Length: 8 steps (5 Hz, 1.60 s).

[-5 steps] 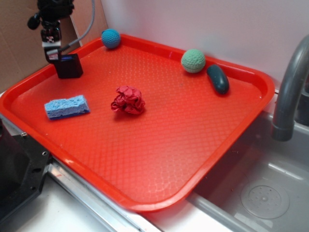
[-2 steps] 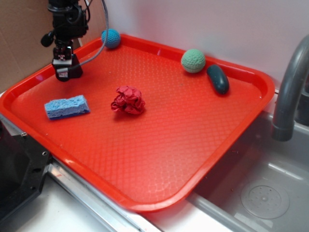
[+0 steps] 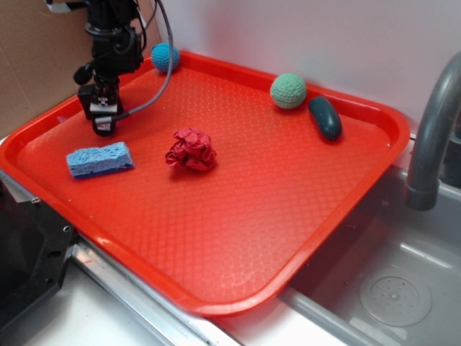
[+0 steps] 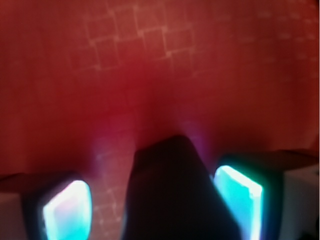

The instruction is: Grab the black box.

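The black box (image 4: 170, 195) fills the bottom middle of the wrist view, between the two lit fingers of my gripper (image 4: 152, 205). The right finger (image 4: 240, 197) lies against the box. The left finger (image 4: 65, 210) stands apart from it, with a strip of red tray showing between them, so the gripper is open around the box. In the exterior view the gripper (image 3: 103, 121) is low over the far left part of the red tray (image 3: 288, 238), and its body covers the box.
A blue sponge (image 3: 99, 159) lies just in front of the gripper. A crumpled red cloth (image 3: 191, 149) sits mid-tray. A blue crocheted ball (image 3: 165, 57), a green one (image 3: 288, 91) and a dark teal pebble (image 3: 325, 117) line the back rim. The faucet (image 3: 432, 137) and sink stand at the right.
The gripper has come down from above the box and now straddles it. The box, in plain sight a second ago, is covered by the gripper in the exterior view.
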Motion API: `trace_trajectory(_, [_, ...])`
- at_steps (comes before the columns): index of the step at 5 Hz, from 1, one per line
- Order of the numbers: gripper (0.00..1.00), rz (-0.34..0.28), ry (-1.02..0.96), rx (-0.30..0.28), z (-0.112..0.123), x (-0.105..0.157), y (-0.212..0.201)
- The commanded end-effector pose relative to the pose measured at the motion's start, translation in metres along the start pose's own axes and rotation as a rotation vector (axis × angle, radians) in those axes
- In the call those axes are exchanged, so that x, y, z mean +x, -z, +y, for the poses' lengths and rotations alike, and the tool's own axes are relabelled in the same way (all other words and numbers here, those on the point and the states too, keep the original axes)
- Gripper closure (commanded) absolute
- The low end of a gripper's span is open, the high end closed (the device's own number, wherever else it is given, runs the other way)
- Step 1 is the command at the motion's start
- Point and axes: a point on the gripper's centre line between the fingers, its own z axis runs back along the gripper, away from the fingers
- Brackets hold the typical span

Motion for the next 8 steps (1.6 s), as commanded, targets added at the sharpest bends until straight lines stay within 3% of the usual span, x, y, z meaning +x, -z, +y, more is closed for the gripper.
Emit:
trace_trajectory(1, [1.0, -0.002, -0.036, 0.003, 0.006, 0.011, -0.003])
trace_trajectory(5, [1.0, -0.041, -0.148, 0.06, 0.003, -0.007, -0.039])
trace_trajectory(6, [1.0, -0.058, -0.306, 0.13, -0.029, 0.001, -0.093])
trace_trajectory(7, [1.0, -0.08, -0.505, 0.01, -0.059, 0.018, -0.153])
trace_trajectory(8, [1.0, -0.213, -0.682, -0.183, -0.078, 0.006, -0.211])
